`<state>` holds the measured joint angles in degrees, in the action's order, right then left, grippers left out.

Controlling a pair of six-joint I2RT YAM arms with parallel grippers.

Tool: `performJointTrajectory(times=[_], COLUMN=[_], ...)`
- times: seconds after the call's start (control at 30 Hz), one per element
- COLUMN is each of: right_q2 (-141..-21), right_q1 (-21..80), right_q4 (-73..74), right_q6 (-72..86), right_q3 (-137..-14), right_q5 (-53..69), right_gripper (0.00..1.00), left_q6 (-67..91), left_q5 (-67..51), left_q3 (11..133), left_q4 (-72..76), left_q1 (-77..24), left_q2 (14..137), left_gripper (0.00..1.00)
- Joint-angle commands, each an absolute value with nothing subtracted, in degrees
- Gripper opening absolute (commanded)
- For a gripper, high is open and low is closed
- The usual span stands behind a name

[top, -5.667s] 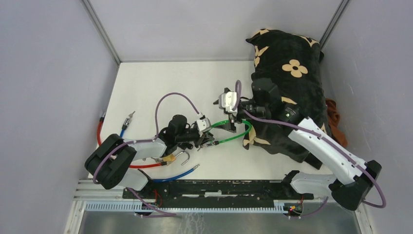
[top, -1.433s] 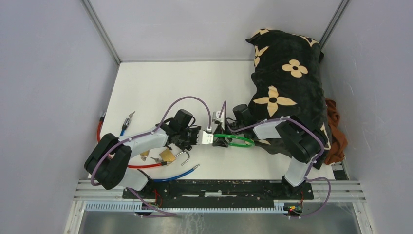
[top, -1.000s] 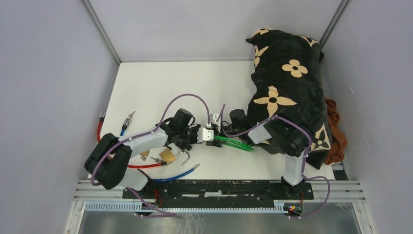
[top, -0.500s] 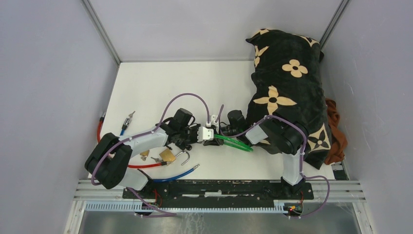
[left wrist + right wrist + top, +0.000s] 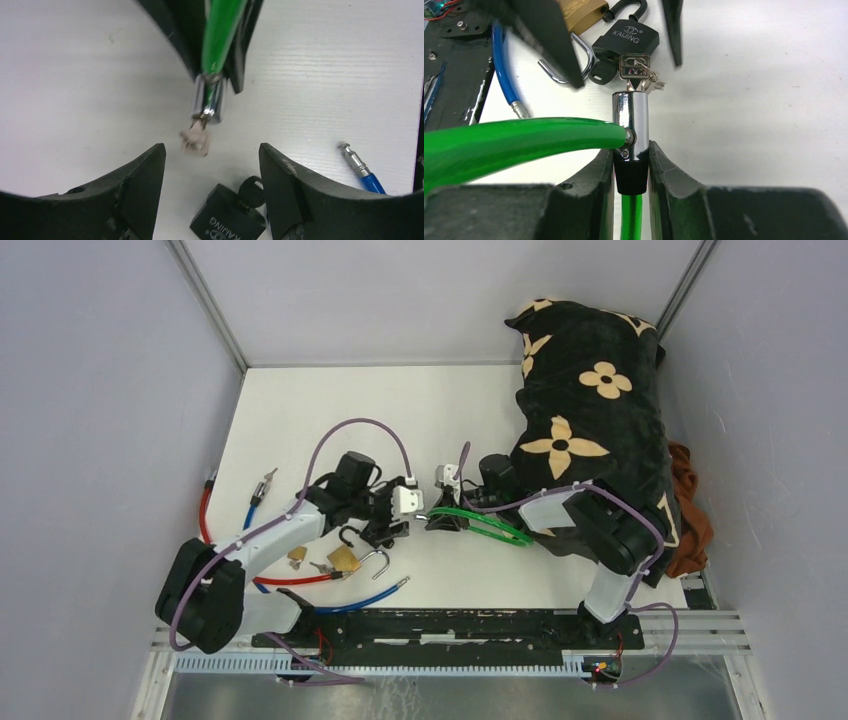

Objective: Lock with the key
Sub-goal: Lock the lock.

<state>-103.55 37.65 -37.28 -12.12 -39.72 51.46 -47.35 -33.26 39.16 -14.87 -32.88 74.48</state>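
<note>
White desk: right jaws clamped the chrome cylinder of the green cable lock; left jaws stood apart, facing its key; grip squarely before turning.

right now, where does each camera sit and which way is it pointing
top: above and behind, looking down on the table; left arm and right arm show
left wrist: on its arm, facing lock and key; left tool open
right wrist: on its arm, facing the left tool; right tool clamps the lock
shared: both wrists see lock, key, black padlock
</note>
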Motion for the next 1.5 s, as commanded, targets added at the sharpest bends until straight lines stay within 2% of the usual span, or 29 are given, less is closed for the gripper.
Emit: performJointTrajectory(times=[0.0, 0.1, 0.23, 0.6, 0.73, 0.8, 0.87, 0.97, 1.03, 1.13, 1.23, 1.37, 1.47], right_q2=[-97.1, -93.9, -91.1, -81.3, -81.0, -81.0, -80.3, -79.2, -78.7, -78.5, -78.7, -79.0, -78.9], right_q1=[36.3, 36.2, 36.3, 37.9, 38.4, 38.4, 38.4, 38.5, 38.7, 39.1, 39.3, 39.7, 39.9], right_q4=[-28.4, -15.4, -5.7, 2.8, 4.1, 4.1, 4.0, 3.8, 2.9, 1.3, 1.0, 1.3, 1.4], right_q6=[-16.2, -20.4, -21.6, -21.5, -20.5, -18.8, -17.1, -15.1, -14.0, -12.9, -12.7, -12.7, -12.7], right_q3=[-39.9, -43.5, -46.9, -48.4, -50.4, -51.3, -51.7, -51.9, -51.5, -51.1, -51.6, -51.9, -51.8], right_q5=[54.4, 57.0, 57.5, 54.7, 54.7, 54.3, 51.7, 49.7, 49.6, 49.5, 49.5, 49.6, 49.5], right_gripper=[0.00, 0.00, 0.00, 0.00, 0.00, 0.00, 0.00, 0.00, 0.00, 0.00, 0.00, 0.00, 0.00], left_q6=[-44.7, -43.4, -41.3, -25.4, -22.7, -28.4, -40.8, -54.3, -56.3, -63.1, -67.4, -65.8, -65.0], left_q5=[-40.8, -43.4, -50.6, -59.5, -57.4, -54.8, -49.1, -42.7, -39.6, -38.1, -38.1, -34.7, -32.0], left_q3=[44.4, 46.9, 47.9, 49.5, 49.1, 48.5, 47.5, 41.9, 35.7, 28.5, 26.9, 27.4, 28.7], left_q4=[-22.6, -27.1, -30.2, -26.7, -23.1, -23.4, -25.9, -17.9, -4.8, 7.6, 5.8, 5.6, 5.4], left_q1=[-26.1, -23.6, -23.6, -23.6, -24.4, -25.8, -29.4, -31.5, -31.9, -33.2, -34.9, -37.5, -38.1], left_q2=[70.6, 67.7, 64.3, 62.3, 62.7, 62.0, 58.8, 50.8, 45.4, 41.3, 41.5, 45.0, 48.0], left_gripper=[0.74, 0.72, 0.68, 0.71, 0.69, 0.63, 0.59, 0.62, 0.66, 0.65, 0.64, 0.61, 0.51])
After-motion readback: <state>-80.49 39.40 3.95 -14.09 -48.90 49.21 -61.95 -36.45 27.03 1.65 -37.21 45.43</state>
